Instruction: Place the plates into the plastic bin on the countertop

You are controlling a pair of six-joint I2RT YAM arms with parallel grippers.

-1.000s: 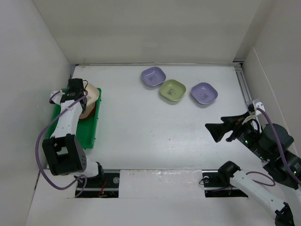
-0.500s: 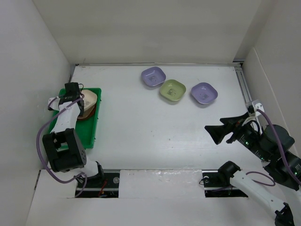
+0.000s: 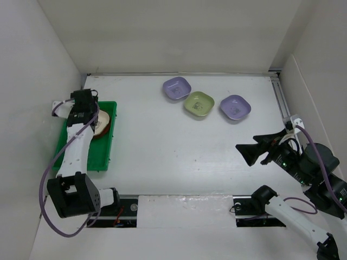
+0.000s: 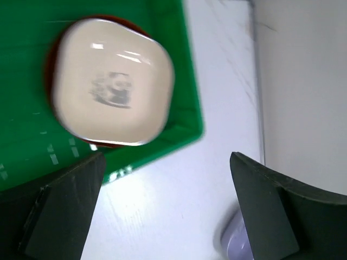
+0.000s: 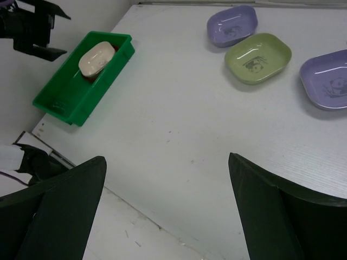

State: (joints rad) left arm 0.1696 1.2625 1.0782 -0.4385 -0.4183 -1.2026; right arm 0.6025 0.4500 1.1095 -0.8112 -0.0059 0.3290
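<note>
A: Where is the green bin (image 3: 100, 154) lying now?

B: It is lying at 9 o'clock on the counter (image 3: 173, 151), close beside the left wall (image 3: 49, 65). At its far end a cream dish (image 4: 114, 89) is resting on top of a red-brown plate (image 3: 98, 134). Only a thin edge of that plate is showing around the dish.

A: And what is the left gripper (image 4: 167, 162) doing?

B: It is hovering over the far end of the bin, at about 10 o'clock from the cream dish in the top view. Its jaws are standing wide apart and are carrying nothing. In its wrist view the dish and the bin wall are showing beyond them.

A: Are other dishes lying outside the bin?

B: Yes, three are lying in a row on the counter, around 12 to 1 o'clock. The olive-green dish (image 3: 199, 104) is sitting in the middle. One lilac dish (image 3: 177, 88) is lying just beside it at 10 o'clock, and the second lilac dish (image 3: 235, 106) is lying near it at 3 o'clock.

A: And the right gripper (image 3: 244, 153)?

B: It is hanging above the counter at about 4 o'clock, well apart from all the dishes, and pointing toward 9 o'clock. Its jaws are also standing apart, with nothing between them.
</note>
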